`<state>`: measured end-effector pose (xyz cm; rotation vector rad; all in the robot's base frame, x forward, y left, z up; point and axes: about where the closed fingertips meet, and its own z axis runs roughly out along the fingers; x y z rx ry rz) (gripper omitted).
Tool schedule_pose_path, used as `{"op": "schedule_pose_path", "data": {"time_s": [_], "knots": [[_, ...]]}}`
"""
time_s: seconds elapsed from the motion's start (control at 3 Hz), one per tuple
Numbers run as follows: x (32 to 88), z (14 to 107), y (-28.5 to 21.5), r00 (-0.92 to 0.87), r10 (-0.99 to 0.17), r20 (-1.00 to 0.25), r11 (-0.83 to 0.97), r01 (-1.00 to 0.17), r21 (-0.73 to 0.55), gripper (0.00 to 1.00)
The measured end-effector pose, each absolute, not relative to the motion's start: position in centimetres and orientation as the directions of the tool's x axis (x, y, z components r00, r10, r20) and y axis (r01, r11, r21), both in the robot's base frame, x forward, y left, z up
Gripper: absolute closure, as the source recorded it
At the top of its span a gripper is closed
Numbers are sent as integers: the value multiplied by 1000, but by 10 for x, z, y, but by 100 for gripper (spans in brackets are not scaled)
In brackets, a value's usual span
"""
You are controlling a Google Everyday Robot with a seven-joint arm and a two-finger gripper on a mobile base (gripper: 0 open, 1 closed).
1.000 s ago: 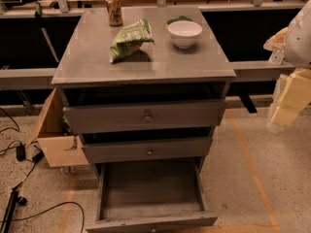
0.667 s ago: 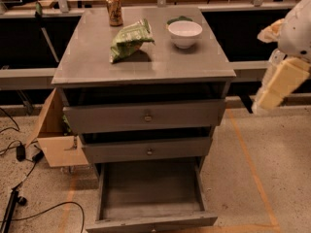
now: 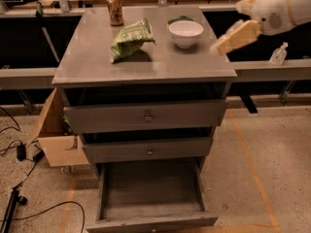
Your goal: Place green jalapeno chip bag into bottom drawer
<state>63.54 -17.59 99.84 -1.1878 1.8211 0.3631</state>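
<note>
The grey cabinet [image 3: 92, 62] stands as it did before, its bottom drawer [image 3: 150, 193] pulled out towards the camera with its flat tray bare, the two shallower drawers above it partly pulled out. The white arm [image 3: 284, 6] has changed most: a moment ago it hung beside the cabinet's right side, and now it has swung in from the upper right. Its gripper [image 3: 224, 43] is now above the right edge of the cabinet top, just beside the white bowl [image 3: 185, 33] and well apart from the bag; it is wide open. The green jalapeno chip bag [image 3: 130, 39] has not moved, lying crumpled on the top left of the bowl, with the can [image 3: 115, 8] behind it
</note>
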Motion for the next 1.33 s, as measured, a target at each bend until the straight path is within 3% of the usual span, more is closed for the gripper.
{"op": "schedule_pose_path", "data": {"time_s": [0.33,0.67,1.33], "knots": [[710,975,-117,-197,-349,-916,544,-838,-27,0],[762,962,-51,-311,-246,-918,535,-834,139,0],[772,959,-15,-382,-198,-903,552,-804,219,0]]}}
